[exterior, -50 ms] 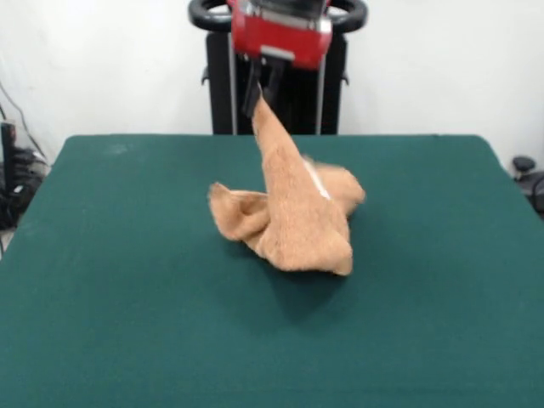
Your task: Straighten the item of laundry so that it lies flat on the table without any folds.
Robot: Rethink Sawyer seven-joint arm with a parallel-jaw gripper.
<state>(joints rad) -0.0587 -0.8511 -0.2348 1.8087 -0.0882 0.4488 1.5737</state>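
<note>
— What do we have nearest us?

— We see bare dark green felt-like table (127,340) along the near edge. Past it, around the middle of the surface, the tan-orange terry towel (289,217) sits bunched, its lower folds resting on the cloth and spreading left and right.

— And higher up?

— We follow the towel narrowing into a peak that rises toward the far edge, straight into the gripper (262,95). A pale strip shows along one fold.

— How do the fingers stand?

— We see the dark fingers (252,93) drawn narrow, pinching the towel's tip beneath the red arm housing (280,34).
</note>
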